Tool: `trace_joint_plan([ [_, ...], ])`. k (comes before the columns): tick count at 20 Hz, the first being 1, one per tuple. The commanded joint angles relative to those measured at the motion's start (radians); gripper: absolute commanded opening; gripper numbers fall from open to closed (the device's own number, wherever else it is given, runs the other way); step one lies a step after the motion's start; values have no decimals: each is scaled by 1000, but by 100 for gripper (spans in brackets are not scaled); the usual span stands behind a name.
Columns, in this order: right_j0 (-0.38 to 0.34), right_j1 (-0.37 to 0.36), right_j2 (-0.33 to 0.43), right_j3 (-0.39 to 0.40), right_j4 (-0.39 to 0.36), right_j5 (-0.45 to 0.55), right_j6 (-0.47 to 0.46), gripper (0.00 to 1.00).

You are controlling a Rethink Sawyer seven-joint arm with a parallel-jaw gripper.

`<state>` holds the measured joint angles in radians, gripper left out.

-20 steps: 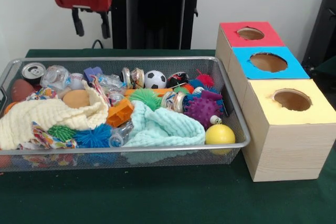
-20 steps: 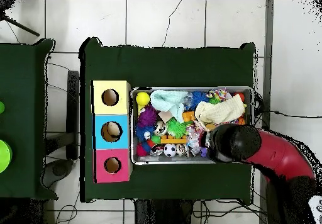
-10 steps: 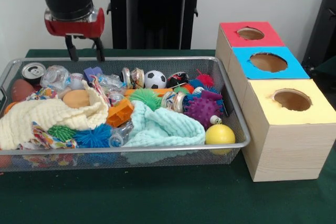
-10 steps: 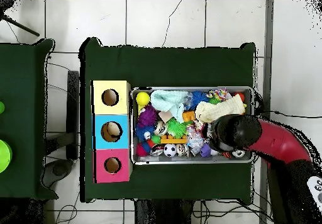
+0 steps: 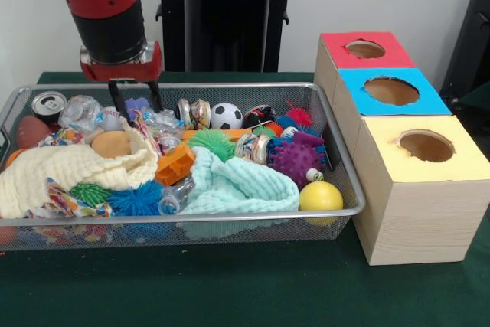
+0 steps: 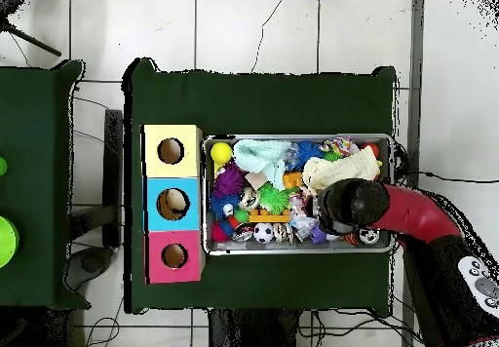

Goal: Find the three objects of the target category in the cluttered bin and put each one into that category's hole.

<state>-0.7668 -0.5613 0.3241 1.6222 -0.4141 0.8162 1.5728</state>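
The silver wire-mesh bin (image 5: 337, 143) is full of toys and cloths. My gripper (image 5: 138, 106) is open and empty, and hangs low over the bin's back left part. One crumpled clear bottle (image 5: 80, 111) lies just left of it, and a second (image 5: 161, 121) lies just right of its fingertips. A third clear bottle (image 5: 175, 194) lies near the front rim, between a blue spiky ball and the mint cloth. In the overhead view the arm (image 6: 356, 205) hides the gripper over the bin (image 6: 292, 136).
Three wooden boxes with holes stand beside the bin: red (image 5: 364, 50), blue (image 5: 391, 91) and yellow (image 5: 426, 145). A silver can (image 5: 49, 103), a cream cloth (image 5: 69, 166), a mint cloth (image 5: 237, 185), a soccer ball (image 5: 226, 116) and a yellow ball (image 5: 321, 196) lie in the bin.
The arm has come down in the front view, and the open gripper now dips into the bin's back left part. The objects have not moved.
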Motion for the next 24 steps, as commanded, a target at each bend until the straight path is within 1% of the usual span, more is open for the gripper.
trace_joint_plan([
  [1,-29,81,115,-89,-129,-15,-297,100],
  [8,-64,66,160,-157,-180,106,-397,100],
  [11,-56,55,159,-188,-204,157,-410,100],
  [14,-57,58,163,-184,-218,166,-394,100],
  [18,-67,90,154,-103,-217,124,-323,100],
  [20,-75,100,149,-39,-206,104,-280,100],
  [24,-79,52,139,87,-182,59,-189,100],
])
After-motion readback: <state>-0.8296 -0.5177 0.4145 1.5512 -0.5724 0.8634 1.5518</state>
